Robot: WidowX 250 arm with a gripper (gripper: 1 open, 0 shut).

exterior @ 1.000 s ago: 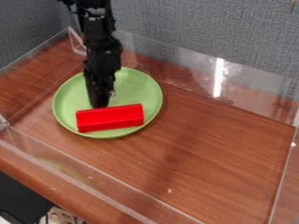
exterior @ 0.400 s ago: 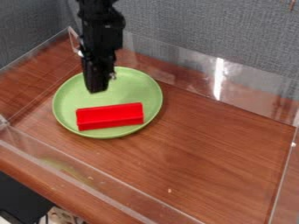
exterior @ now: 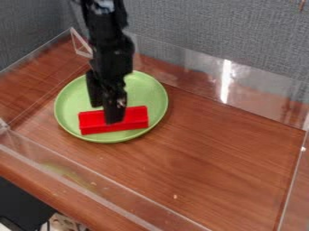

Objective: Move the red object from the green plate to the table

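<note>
Your gripper (exterior: 112, 110) hangs pointing down over the red object (exterior: 114, 121), its jaws spread apart and empty, their tips just above or at the block's middle; contact cannot be told. The block lies flat on the near part of the green plate (exterior: 72, 106). Straddle its narrow width squarely at the centre, sink low enough to grip the sides, close firmly, then lift clear of the rim before carrying it to the bare table (exterior: 205, 158).

Glossy reddish wood-grain table (exterior: 211, 158); clear acrylic walls (exterior: 229, 77); smooth plastic-looking green plate (exterior: 70, 106); plain matt red object (exterior: 94, 122).
</note>
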